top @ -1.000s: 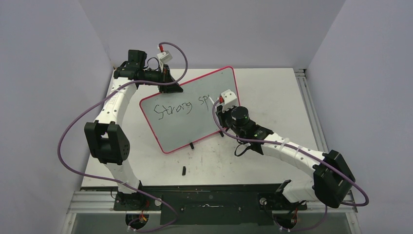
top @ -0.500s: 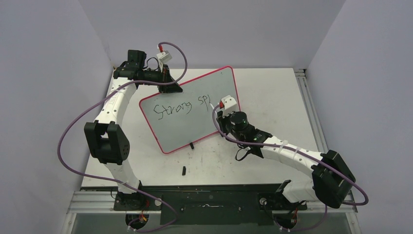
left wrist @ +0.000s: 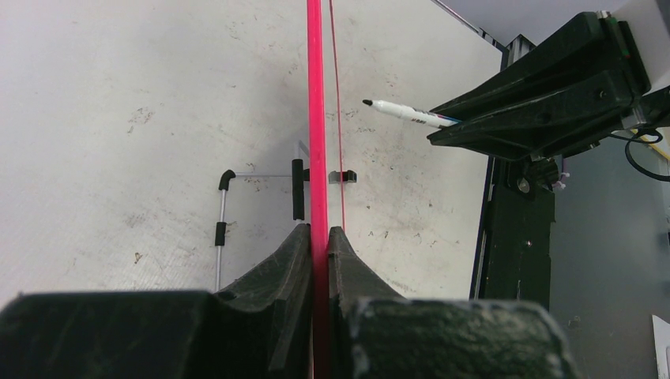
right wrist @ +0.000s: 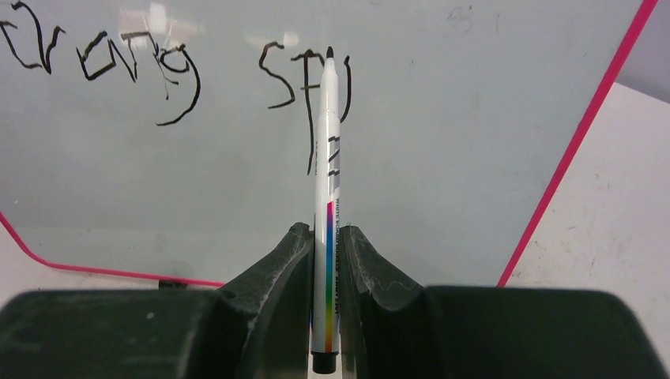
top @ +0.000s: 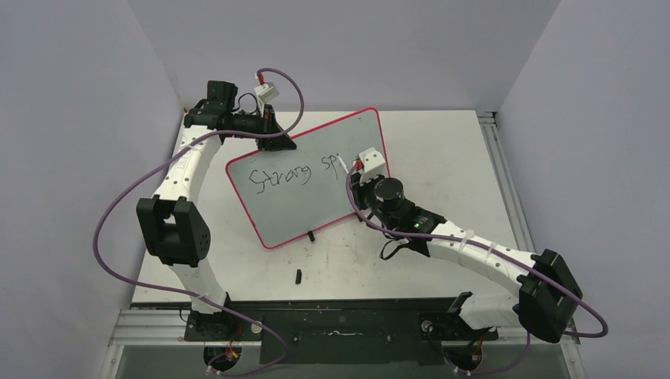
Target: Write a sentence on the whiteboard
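The whiteboard (top: 304, 207) stands tilted on the table, pale with a pink-red rim. The sentence (top: 294, 173) reads "Strong sp" plus one short stroke; it also shows in the right wrist view (right wrist: 170, 75). My left gripper (top: 278, 140) is shut on the board's top left rim (left wrist: 317, 118), with its jaws pressed on both sides (left wrist: 318, 237). My right gripper (right wrist: 326, 234) is shut on a white marker (right wrist: 327, 158) with a rainbow stripe. The marker's tip points at the last stroke. In the left wrist view the marker (left wrist: 407, 113) sits a little off the board.
A small black marker cap (top: 299, 276) lies on the table in front of the board. The board's black foot (top: 311, 235) and thin wire stand (left wrist: 220, 229) rest on the scuffed tabletop. A metal rail (top: 495, 146) runs along the table's right edge. Grey walls close in on both sides.
My right gripper moved a little and stayed close to the board. A short stroke after "sp" now shows. The left gripper and the board have not moved.
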### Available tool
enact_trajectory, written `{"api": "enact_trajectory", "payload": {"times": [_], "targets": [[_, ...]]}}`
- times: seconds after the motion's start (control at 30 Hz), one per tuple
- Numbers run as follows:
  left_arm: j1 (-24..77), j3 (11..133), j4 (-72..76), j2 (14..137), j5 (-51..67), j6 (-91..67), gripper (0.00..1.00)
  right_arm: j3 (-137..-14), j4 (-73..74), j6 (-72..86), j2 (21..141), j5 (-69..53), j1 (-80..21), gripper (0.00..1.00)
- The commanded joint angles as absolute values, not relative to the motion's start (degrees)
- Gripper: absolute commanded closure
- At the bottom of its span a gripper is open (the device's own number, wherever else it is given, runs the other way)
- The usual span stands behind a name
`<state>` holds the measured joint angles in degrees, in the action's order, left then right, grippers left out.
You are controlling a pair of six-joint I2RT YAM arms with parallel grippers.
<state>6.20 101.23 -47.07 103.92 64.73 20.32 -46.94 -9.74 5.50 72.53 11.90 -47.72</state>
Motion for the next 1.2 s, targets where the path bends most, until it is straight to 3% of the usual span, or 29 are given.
{"api": "enact_trajectory", "payload": {"times": [0.0, 0.9, 1.17], "targets": [[7.7, 98.3, -54.8, 104.1, 65.7, 22.2, 1.0, -50.7, -12.6, 3.9, 73.5, 14.2, -47.9, 0.95], [7.7, 98.3, -54.8, 104.2, 65.7, 22.1, 1.0, -53.0, -13.4, 4.1, 78.9, 13.7, -46.1, 0.95], [7.7, 98.3, -54.8, 104.2, 65.6, 22.1, 1.0, -51.8, -13.5, 3.6, 73.1, 13.3, -46.4, 0.95]]}}
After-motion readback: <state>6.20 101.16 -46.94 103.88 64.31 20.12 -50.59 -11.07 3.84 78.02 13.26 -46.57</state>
